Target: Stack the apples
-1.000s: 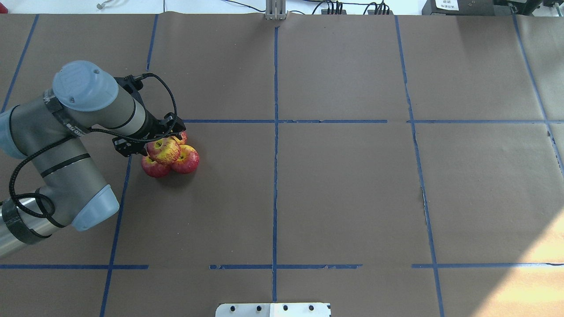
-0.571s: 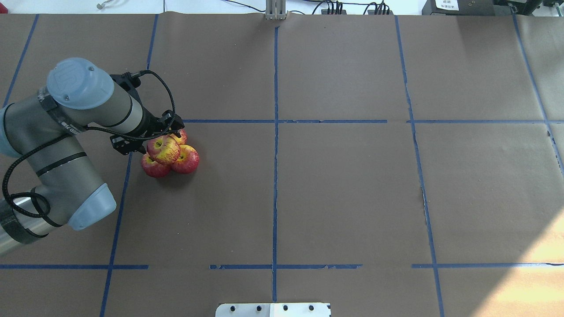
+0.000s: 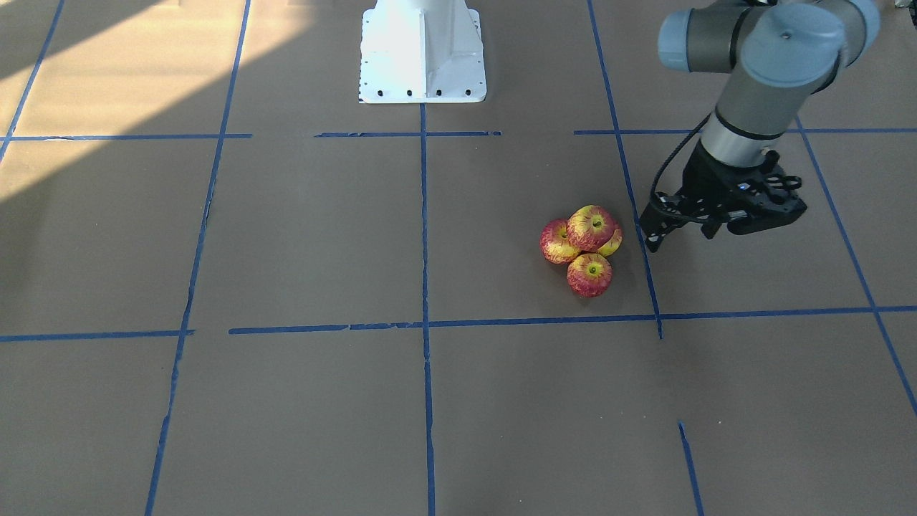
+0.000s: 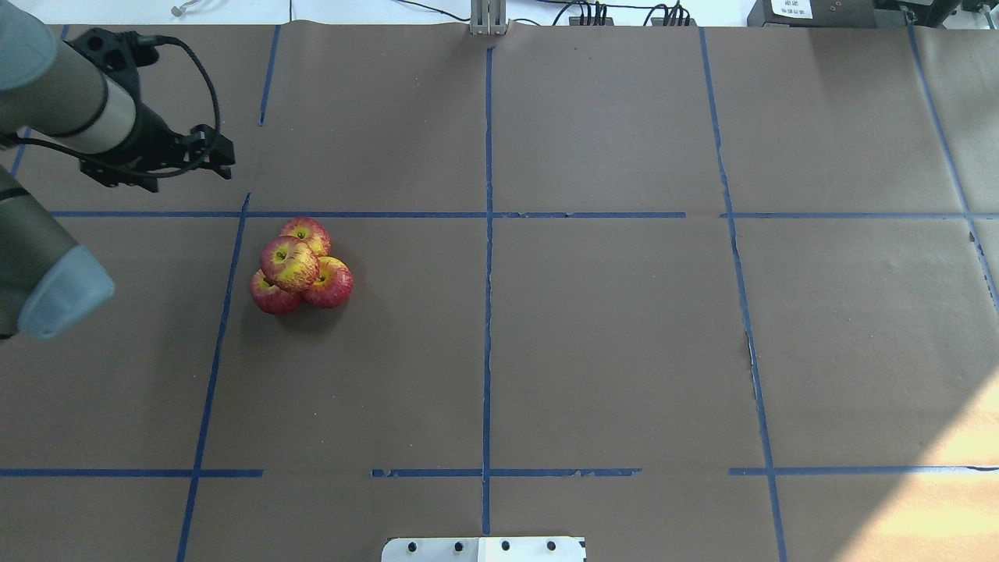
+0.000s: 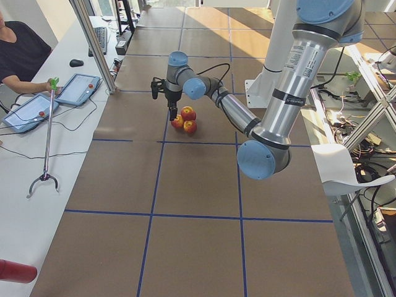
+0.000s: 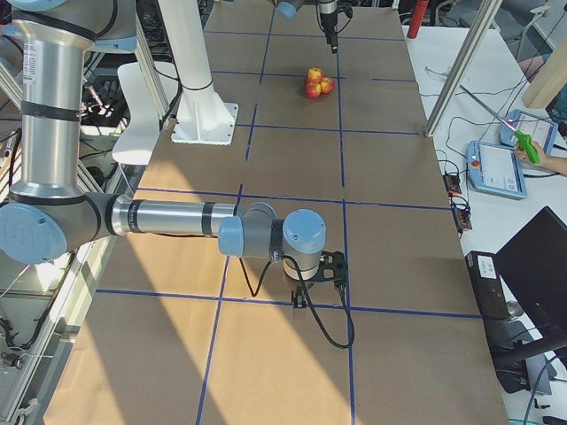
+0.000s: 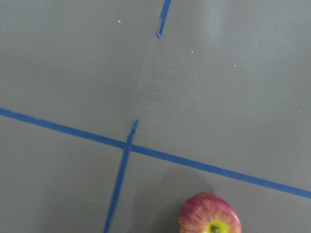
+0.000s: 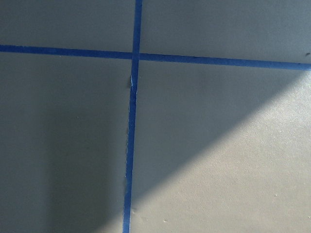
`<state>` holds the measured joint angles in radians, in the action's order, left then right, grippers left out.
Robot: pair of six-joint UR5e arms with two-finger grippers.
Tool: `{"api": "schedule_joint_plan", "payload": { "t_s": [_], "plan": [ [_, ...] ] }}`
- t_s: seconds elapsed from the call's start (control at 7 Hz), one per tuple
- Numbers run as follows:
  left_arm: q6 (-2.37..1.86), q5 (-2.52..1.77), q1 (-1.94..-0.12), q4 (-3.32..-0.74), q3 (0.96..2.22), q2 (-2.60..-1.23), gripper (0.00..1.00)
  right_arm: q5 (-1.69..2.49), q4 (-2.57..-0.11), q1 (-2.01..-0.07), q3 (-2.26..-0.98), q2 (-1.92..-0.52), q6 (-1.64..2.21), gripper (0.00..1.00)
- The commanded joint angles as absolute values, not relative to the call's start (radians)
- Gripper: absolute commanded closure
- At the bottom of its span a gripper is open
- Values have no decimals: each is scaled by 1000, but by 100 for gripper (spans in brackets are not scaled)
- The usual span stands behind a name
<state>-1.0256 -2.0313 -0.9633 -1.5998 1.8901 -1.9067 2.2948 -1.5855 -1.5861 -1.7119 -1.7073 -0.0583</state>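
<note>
Four red-and-yellow apples [image 4: 300, 267] sit in a pile left of the table's middle. Three rest on the brown paper and one apple [image 4: 289, 264] sits on top of them, stem dimple up; the top apple [image 3: 592, 226] also shows in the front view. My left gripper [image 4: 225, 165] hangs empty and open above the table, apart from the pile, beyond it and to its left. It also shows in the front view [image 3: 649, 240]. The left wrist view shows one apple [image 7: 210, 221] at its bottom edge. My right gripper [image 6: 306, 303] shows only in the right side view; it is open and empty.
Blue tape lines [image 4: 488, 234] divide the brown paper. The white robot base [image 3: 423, 64] stands at the near edge. Operators' tablets [image 5: 80, 90] lie on a side table past the far edge, and a person holds a reaching tool over it.
My left gripper has let go of the top apple and drawn away, up and to the far left. The top apple stays on the pile.
</note>
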Motion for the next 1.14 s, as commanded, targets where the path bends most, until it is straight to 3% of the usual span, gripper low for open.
{"api": "schedule_joint_plan", "payload": {
  "t_s": [0.0, 0.43, 0.86, 1.0],
  "plan": [
    [-677, -2188, -1151, -1575, 1896, -1799, 0, 2295, -1586, -1586, -1712, -1707, -58, 0],
    [-123, -2209, -1410, -1578, 1814, -1628, 0, 2295, -1586, -1586, -1712, -1707, -58, 0],
    [199, -2207, -1584, -1571, 1540, -1627, 0, 2295, -1585, -1586, -1712, -1707, -58, 0],
    [202, -2207, -1583, -1513, 1520, -1634, 0, 2295, -1586, -1586, -1712, -1707, -58, 0]
  ]
}}
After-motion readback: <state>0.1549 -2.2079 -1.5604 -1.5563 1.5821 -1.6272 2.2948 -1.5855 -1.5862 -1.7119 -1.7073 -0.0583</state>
